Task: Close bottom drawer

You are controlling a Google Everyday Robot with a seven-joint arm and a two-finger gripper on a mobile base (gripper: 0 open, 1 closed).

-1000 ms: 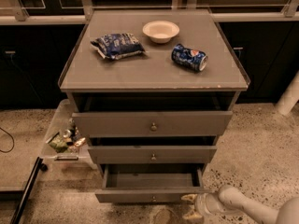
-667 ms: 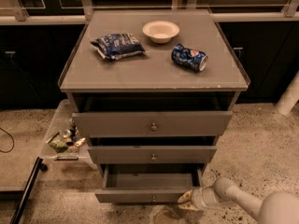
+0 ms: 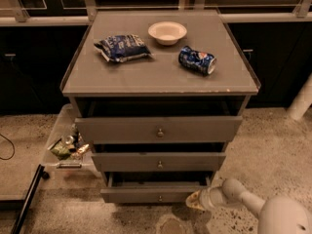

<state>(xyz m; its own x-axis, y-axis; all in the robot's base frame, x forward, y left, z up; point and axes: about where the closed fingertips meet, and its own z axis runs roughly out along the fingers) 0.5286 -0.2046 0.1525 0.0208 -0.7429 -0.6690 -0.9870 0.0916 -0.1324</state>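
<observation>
The grey wooden cabinet [image 3: 161, 74] has three drawers, all pulled out a little. The bottom drawer [image 3: 148, 194] is the lowest, with a narrow front panel and a small round knob [image 3: 160, 198]; it stands partly open, with a dark gap above its front. My gripper [image 3: 193, 201] is low at the drawer front's right end, touching or nearly touching it, with the white arm [image 3: 243, 201] reaching in from the bottom right.
On the cabinet top lie a blue chip bag [image 3: 122, 48], a white bowl [image 3: 167, 32] and a crushed blue can [image 3: 196, 60]. A clear bin with small items [image 3: 66, 147] stands left of the cabinet. A white post [image 3: 302, 99] stands at the right. The floor is speckled.
My gripper has moved left and inward against the right end of the bottom drawer front. The drawer has slid inward and sticks out less than before.
</observation>
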